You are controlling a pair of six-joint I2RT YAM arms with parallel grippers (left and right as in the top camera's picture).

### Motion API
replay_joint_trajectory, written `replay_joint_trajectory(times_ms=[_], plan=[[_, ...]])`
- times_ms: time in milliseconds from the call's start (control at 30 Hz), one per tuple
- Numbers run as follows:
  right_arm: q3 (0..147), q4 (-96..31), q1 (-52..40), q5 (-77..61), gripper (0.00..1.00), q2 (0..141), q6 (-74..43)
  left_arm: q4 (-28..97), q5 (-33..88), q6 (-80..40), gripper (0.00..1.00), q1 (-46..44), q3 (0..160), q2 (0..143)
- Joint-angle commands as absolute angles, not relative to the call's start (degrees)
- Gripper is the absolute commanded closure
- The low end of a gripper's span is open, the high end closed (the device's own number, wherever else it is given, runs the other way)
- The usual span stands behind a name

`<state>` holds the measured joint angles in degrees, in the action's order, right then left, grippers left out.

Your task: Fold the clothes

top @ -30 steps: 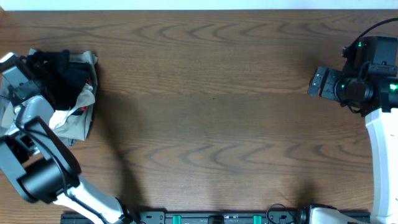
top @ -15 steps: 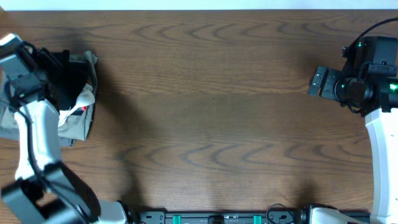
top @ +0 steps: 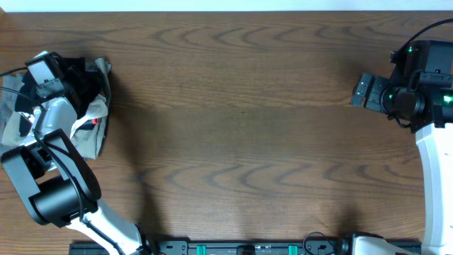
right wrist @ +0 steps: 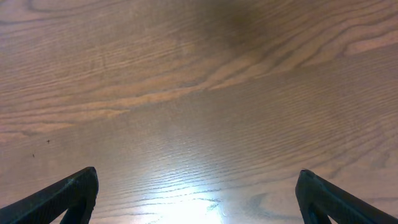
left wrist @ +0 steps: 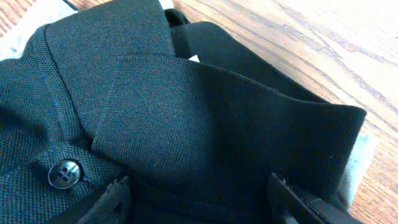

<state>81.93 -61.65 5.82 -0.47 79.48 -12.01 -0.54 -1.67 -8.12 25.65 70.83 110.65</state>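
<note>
Straddling the black shirt [left wrist: 205,124] collar, left jaws gape ready to pinch, while right jaws idle released above desk [right wrist: 199,93].

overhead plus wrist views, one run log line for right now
left gripper: open over black shirt collar | right gripper: open above table | clothes: crumpled pile, unfolded
</note>
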Motion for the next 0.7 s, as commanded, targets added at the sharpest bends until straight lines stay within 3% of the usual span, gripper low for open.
replay_joint_trajectory(times_ms=[0, 267, 433, 667], plan=[[82.43, -61.19, 5.98, -0.69, 0.01, 79.48, -12.86, 1.54, 0.78, -8.34, 0.28, 24.88, 68.20, 112.51], [82.46, -59.72, 5.98, -0.71, 0.01, 79.33, -12.84, 7.01, 0.84, -8.16, 0.24, 24.88, 68.20, 93.34], [82.50, -57.08, 5.98, -0.78, 0.01, 77.78, -12.84, 11.99, 1.08, -8.23, 0.02, 24.86, 68.20, 80.29], [82.50, -57.04, 5.98, -2.00, 0.01, 71.85, -12.80, 20.53, 16.16, -8.19, 0.02, 24.86, 68.20, 65.52]])
